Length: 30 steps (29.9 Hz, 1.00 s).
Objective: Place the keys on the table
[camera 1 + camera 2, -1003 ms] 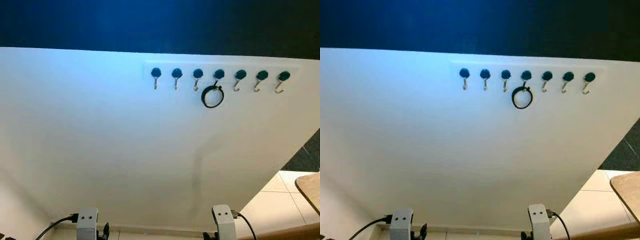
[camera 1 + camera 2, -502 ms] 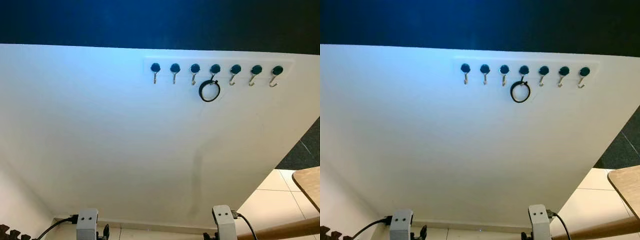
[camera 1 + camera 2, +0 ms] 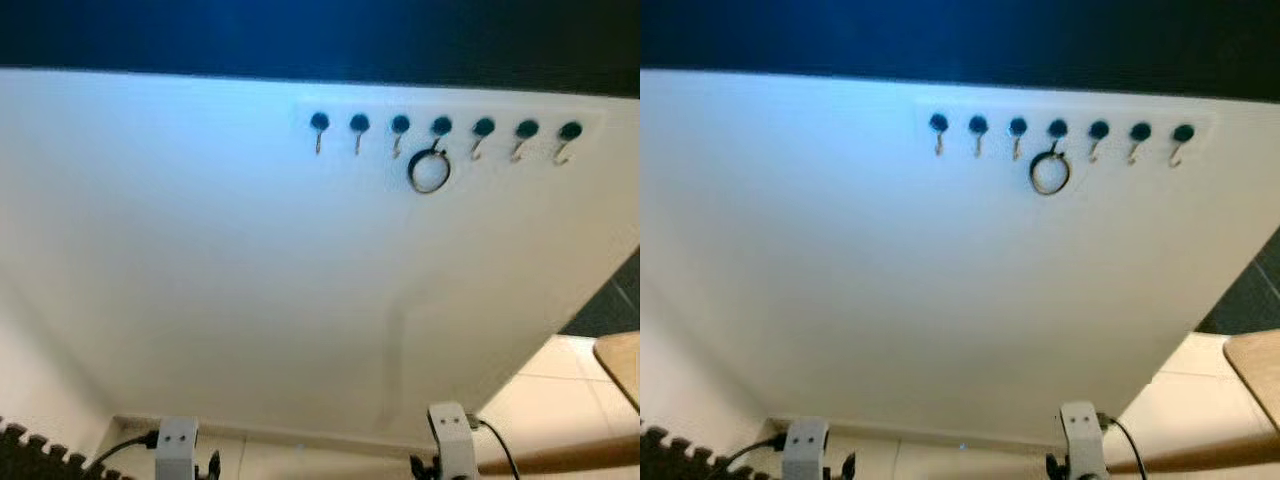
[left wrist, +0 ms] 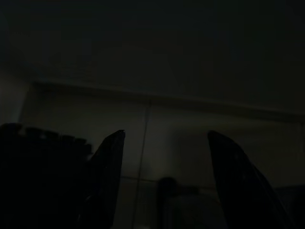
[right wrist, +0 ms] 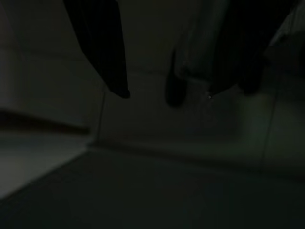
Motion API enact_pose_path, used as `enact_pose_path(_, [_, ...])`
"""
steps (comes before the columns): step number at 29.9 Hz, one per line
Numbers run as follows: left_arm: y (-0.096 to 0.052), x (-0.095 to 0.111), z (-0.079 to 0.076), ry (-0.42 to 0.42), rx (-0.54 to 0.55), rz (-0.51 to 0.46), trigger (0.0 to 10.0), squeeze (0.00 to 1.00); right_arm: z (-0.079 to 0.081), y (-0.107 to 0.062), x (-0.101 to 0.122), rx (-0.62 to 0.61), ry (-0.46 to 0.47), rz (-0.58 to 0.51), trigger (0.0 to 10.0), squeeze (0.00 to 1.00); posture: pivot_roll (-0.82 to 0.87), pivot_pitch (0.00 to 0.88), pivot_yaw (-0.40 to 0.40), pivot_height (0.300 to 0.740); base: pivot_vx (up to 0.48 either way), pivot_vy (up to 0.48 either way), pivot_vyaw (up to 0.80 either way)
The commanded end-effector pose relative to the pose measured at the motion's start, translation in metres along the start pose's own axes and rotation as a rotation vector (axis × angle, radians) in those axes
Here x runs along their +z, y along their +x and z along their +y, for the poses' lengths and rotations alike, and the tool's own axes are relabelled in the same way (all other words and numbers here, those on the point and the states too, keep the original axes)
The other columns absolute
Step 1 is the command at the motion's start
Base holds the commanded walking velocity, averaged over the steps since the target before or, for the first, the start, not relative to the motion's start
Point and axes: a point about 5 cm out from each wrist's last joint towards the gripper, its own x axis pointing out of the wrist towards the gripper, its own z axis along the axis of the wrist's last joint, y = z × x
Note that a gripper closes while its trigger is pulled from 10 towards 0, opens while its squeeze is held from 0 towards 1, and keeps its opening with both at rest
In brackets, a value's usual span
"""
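Head views are blurred: you get a ring (image 3: 428, 172) on the fourth hook (image 3: 441, 128), keys indistinct; both wrist views dark, left gripper (image 4: 164, 143) and right gripper (image 5: 183, 90) fingers apart.

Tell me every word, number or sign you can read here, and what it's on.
None: no text can be read in these pictures.
White wall: bare, no writing.
Hook rail and the black ring on its fourth hook: no label that can be made out; the picture is blurred.
Wrist views: too dark to read anything.
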Motion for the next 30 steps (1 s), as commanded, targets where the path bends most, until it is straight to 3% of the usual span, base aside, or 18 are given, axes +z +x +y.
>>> enact_pose_path(1, [-0.0029,-0.0065,0.0034,0.016,0.007,0.033,10.0,0.00,-0.0011,-0.0011,-0.0043,-0.004,0.006,0.017,10.0,0.00,0.06,0.064,-0.037,0.740,0.000,0.000,0.00])
enact_pose_path(18, [-0.0014,-0.0056,0.0015,0.056,-0.008,0.035,10.0,0.00,0.0000,-0.0008,-0.0039,0.002,0.013,0.018,10.0,0.00,0.06,0.069,-0.039,0.740,0.000,0.000,0.00])
enact_pose_path(24, [-0.0016,-0.0073,-0.0003,0.055,-0.011,0.041,10.0,0.00,-0.0009,-0.0009,-0.0040,0.000,0.012,0.018,10.0,0.00,0.06,0.069,-0.041,0.740,0.000,-0.476,0.00])
enact_pose_path(30, [-0.0025,-0.0094,-0.0009,0.035,0.003,0.042,10.0,0.00,-0.0020,-0.0011,-0.0034,-0.003,0.010,0.012,10.0,0.00,0.06,0.072,-0.043,0.740,0.000,0.000,0.00])
